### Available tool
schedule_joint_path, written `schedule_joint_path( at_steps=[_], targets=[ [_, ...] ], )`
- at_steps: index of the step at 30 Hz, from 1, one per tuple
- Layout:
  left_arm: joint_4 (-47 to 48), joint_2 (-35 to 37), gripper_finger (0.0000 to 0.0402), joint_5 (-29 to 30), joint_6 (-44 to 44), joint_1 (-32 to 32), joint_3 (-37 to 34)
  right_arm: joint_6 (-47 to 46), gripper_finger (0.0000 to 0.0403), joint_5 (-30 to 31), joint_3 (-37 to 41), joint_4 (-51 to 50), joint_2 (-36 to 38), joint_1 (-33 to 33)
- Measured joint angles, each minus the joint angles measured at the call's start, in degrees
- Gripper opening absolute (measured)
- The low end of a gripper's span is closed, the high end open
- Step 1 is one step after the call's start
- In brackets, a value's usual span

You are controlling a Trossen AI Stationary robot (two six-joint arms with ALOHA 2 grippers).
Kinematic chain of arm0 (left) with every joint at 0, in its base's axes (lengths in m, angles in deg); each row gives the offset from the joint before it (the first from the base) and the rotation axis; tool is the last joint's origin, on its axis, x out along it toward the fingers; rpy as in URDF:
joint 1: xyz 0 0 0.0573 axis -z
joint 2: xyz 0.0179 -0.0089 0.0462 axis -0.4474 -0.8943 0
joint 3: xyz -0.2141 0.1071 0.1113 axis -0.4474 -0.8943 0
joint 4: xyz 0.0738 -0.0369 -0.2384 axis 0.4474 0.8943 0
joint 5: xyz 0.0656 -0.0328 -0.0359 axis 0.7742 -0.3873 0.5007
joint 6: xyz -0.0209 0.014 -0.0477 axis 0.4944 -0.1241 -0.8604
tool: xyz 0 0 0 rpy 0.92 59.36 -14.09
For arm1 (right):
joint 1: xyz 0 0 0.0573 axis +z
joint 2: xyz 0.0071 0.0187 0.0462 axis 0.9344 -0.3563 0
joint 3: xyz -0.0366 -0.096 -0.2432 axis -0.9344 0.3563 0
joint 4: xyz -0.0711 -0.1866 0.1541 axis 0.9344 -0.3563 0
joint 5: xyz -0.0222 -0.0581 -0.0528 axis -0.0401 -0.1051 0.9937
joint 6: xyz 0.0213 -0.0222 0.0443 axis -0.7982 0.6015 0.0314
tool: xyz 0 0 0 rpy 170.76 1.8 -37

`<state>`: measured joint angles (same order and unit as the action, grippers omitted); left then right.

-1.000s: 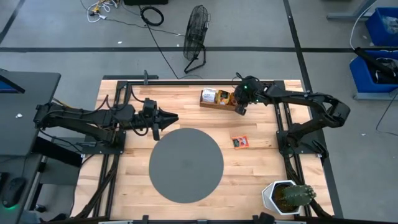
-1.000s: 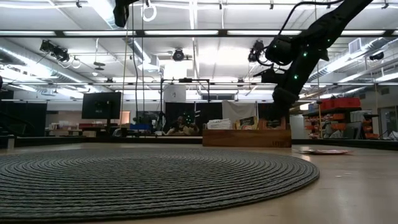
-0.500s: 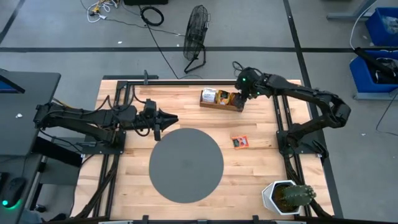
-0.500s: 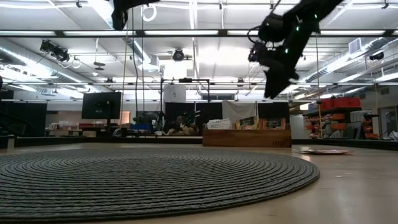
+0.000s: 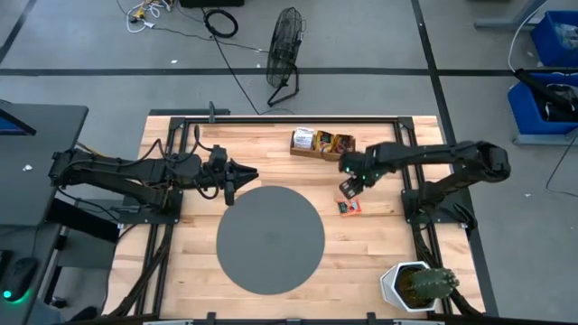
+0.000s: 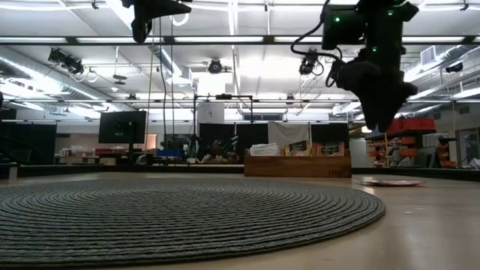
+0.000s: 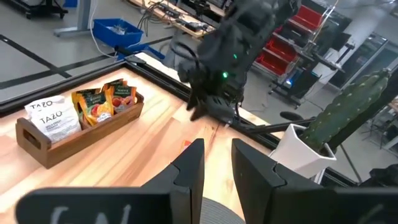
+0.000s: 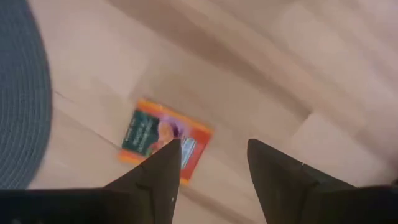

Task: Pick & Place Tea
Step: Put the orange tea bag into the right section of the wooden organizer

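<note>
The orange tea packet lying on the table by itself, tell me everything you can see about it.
The tea packet is a small flat square sachet, orange with a dark green panel and fruit artwork, seemingly glossy paper or foil. It lies flat on the bare wooden table, right of the grey mat, apart from it. The right gripper hovers above, fingers open, not touching it.

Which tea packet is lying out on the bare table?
The orange packet lying flat beneath the right pincer; the others stand in the wooden tray.

Around my table (image 5: pixel 271 280): grey concrete floor (image 5: pixel 90 54), black floor fan (image 5: pixel 285 45), blue bins (image 5: pixel 553 36), ceiling strip lights (image 6: pixel 247 39).
</note>
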<state>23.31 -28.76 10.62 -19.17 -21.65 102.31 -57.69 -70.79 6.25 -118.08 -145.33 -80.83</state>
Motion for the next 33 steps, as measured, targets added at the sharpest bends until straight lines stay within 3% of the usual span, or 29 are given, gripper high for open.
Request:
schedule_joint_path(
  at_steps=[5,13,19,25,28,33],
  targets=[
    [0.0,0.0,0.0085,0.0,0.2,0.0,0.0,-9.3,0.0192,-1.6,5.5,3.2,0.0,4.4],
    [0.0,0.0,0.0085,-0.7,0.1,0.2,0.0,-20.8,0.0192,-6.1,16.5,18.3,0.0,7.9],
    [0.0,0.0,0.0085,-2.8,-0.3,0.2,0.0,-25.8,0.0191,-5.8,21.5,27.7,-0.2,8.7],
    [-0.1,0.0,0.0085,-3.1,-1.6,0.2,0.0,-27.4,0.0184,-5.0,24.4,29.7,-0.4,8.7],
    [-0.2,0.0,0.0085,-3.1,-1.8,0.2,0.0,-26.3,0.0147,-4.2,24.6,29.7,-0.4,8.8],
    [-0.5,0.0,0.0085,-3.1,-1.8,0.2,0.0,-24.6,0.0026,-3.0,25.0,35.0,-0.6,8.8]
  ],
)
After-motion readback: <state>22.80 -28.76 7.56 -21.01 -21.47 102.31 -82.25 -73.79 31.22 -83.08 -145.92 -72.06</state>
